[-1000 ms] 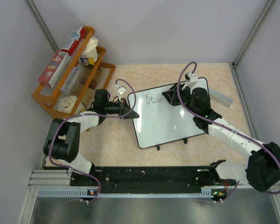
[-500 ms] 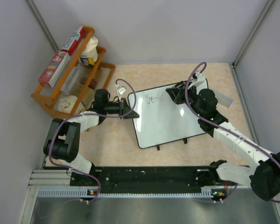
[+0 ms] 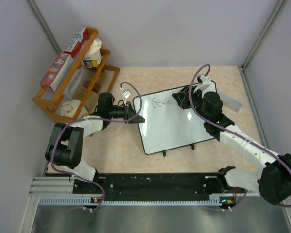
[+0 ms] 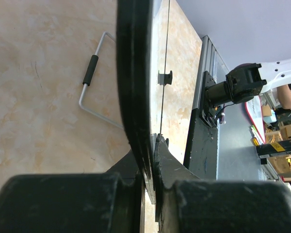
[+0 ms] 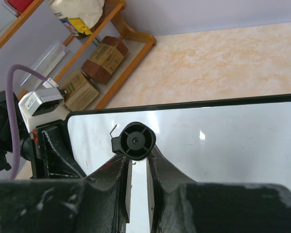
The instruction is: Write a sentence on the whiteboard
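Observation:
The whiteboard (image 3: 172,124) lies tilted on the table, glossy white with a thin black rim. Of the sentence, only thin dark letters reading "St" (image 3: 156,102) show near its upper left. My left gripper (image 3: 135,117) is shut on the board's left edge; in the left wrist view the rim (image 4: 138,87) runs edge-on between the jaws of the left gripper (image 4: 153,162). My right gripper (image 3: 180,99) is shut on a black marker (image 5: 135,141), seen end-on over the board (image 5: 223,141), its tip just right of the letters.
An orange wooden rack (image 3: 53,104) with boxes and bags stands at the back left. A small grey flat bar (image 3: 230,102) lies beside the board's right corner. A wire stand (image 4: 94,73) sticks out under the board. Walls close in on three sides.
The right wrist swung out to the right and came partly back, keeping the marker near the letters. The left gripper and the board have not moved.

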Available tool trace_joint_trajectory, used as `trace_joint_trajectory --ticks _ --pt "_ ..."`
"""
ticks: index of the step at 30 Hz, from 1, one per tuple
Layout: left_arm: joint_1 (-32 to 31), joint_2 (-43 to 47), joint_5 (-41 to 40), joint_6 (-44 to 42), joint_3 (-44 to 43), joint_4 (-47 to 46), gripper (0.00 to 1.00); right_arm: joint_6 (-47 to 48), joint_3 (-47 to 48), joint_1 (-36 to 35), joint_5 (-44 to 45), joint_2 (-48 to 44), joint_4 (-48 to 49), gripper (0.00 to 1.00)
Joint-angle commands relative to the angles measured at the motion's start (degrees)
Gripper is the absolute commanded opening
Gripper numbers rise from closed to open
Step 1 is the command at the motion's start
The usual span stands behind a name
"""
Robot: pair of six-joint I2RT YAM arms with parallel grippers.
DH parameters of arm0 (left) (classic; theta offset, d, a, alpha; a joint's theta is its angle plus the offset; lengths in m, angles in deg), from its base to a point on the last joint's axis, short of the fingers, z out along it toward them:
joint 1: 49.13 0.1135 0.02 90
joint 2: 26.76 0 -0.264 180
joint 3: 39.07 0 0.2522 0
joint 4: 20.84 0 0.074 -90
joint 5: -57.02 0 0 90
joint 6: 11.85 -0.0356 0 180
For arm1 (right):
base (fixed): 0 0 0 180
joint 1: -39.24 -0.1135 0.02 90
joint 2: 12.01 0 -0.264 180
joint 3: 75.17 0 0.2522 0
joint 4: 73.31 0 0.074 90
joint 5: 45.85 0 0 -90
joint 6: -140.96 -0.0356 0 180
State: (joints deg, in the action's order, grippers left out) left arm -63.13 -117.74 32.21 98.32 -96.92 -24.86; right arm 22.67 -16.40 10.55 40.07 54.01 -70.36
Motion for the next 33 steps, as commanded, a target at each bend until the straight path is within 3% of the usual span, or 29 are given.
trace_joint_trajectory --ticks 1,33 --pt "-2.35 -2.89 -8.5 -14.63 2.0 4.07 0.0 -0.01 1.83 0.47 -0.23 0.43 3.42 0.0" --pt "-2.35 -2.89 -8.59 -14.71 2.0 4.25 0.0 -1.24 1.57 1.53 3.9 0.87 0.96 0.0"
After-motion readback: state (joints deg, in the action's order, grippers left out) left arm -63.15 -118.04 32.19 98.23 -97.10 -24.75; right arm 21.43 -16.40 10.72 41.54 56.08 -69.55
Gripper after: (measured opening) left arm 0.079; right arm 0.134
